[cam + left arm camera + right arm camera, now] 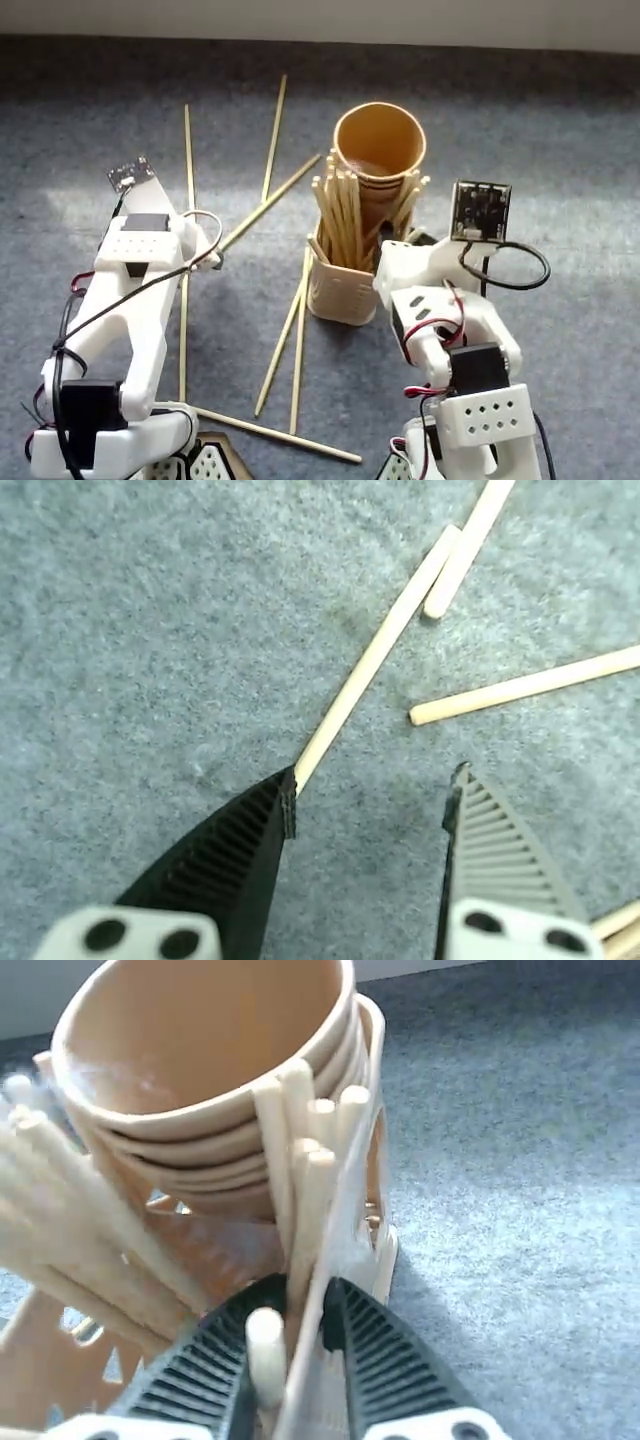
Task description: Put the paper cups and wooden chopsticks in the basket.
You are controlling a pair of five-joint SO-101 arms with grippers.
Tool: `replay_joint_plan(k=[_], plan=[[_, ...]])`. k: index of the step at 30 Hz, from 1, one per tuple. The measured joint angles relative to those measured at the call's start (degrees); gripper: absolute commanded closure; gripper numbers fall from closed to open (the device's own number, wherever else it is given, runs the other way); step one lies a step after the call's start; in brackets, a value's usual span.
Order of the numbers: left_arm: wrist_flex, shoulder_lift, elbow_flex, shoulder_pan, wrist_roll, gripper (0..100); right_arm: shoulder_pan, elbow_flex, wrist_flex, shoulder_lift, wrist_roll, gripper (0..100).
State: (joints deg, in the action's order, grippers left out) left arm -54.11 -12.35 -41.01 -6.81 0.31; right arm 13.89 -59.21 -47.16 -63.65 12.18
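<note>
Basket (342,290): between the two arms.
Paper cups (379,150): stacked in the basket, at its far side.
Bundled chopsticks (345,215): upright in the basket, before the cups.
Loose chopsticks (272,130): lying left of the basket.
Left gripper (375,780): left of the basket, over a loose chopstick.
Right gripper (305,1295): astride the basket's right wall.

The fixed high view looks steeply down from well above, with the carpet (560,130) spread under it. The left wrist view faces down past the left gripper (375,785), close over loose chopsticks (370,665). The right wrist view (closer yet) looks past the right gripper (305,1295) at the basket (383,1250) and paper cups (200,1040) — the high view shares all three.
</note>
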Motion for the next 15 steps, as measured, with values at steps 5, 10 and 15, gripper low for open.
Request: replay_joint_plan(k=[5,10,15], plan=[[0.0,0.0,0.0,0.0,0.0,75,-7.5,3.8,-0.5,0.7,-1.7,99.3],[0.0,0.0,0.0,0.0,0.0,75,-13.6,12.2,-4.0,0.9,-4.2,99.4],[0.0,0.0,0.0,0.0,0.0,75,-14.9,20.7,-8.5,0.9,-5.5,99.4]])
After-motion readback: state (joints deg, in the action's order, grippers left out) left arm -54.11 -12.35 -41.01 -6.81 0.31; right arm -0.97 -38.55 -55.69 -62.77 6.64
